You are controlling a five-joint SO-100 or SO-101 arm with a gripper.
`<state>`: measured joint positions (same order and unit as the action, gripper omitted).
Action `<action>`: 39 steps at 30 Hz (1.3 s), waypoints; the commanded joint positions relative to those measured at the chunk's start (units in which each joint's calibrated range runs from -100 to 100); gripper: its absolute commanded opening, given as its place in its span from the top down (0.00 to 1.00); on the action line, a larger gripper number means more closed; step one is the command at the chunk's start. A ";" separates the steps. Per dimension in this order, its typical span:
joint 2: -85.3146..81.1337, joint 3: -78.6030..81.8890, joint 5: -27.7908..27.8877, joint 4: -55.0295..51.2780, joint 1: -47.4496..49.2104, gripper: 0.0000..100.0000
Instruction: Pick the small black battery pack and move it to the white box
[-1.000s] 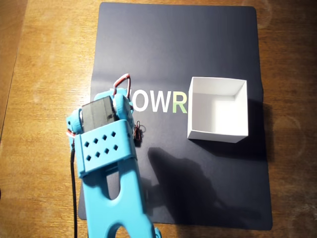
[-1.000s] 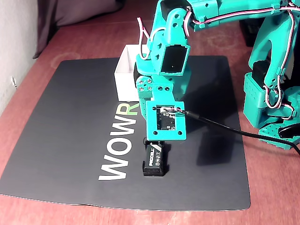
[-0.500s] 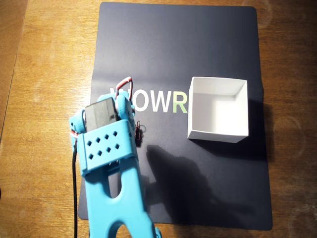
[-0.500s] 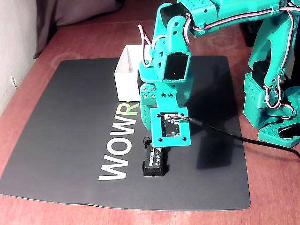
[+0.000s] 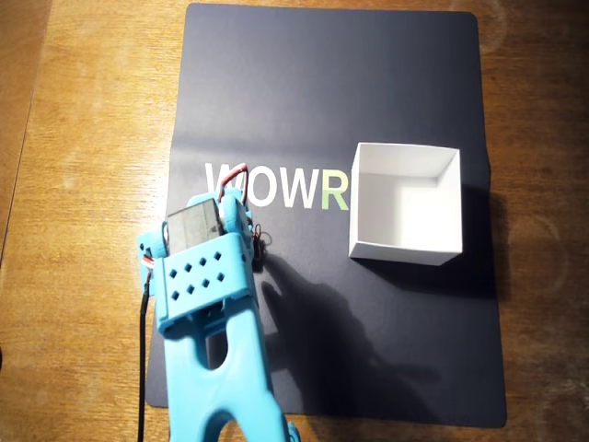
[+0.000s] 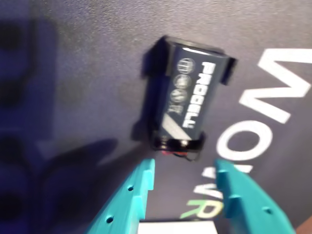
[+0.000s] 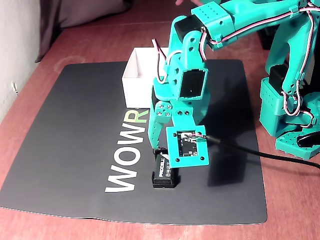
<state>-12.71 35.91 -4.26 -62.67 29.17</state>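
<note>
The small black battery pack [image 6: 187,100] lies flat on the dark mat with its white "PROCELL" lettering facing up. In the wrist view its wired end points toward my gripper [image 6: 184,165]. The two teal fingers [image 6: 130,192] stand open just short of that end, with nothing between them. In the fixed view the gripper [image 7: 159,149] hangs low over the far end of the battery pack [image 7: 164,174]. From overhead, the arm covers the pack and only its thin wires [image 5: 260,245] show. The white box [image 5: 405,203] sits open to the right, also visible in the fixed view [image 7: 136,76].
A dark mat [image 5: 368,74] with "WOWR" lettering covers the wooden table [image 5: 83,110]. The arm's base and servos [image 7: 290,100] stand at the right of the fixed view. A black cable [image 7: 250,150] trails from the wrist camera board across the mat.
The gripper has dropped lower and come closer to the battery pack's wired end. The battery pack and the white box have not moved.
</note>
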 commanded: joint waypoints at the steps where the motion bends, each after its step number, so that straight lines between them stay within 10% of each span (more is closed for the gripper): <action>1: -0.31 0.60 -0.28 0.44 1.03 0.82; 39: 10.30 -9.92 -9.19 2.02 4.08 0.82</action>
<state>-3.22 30.18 -13.66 -61.10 33.75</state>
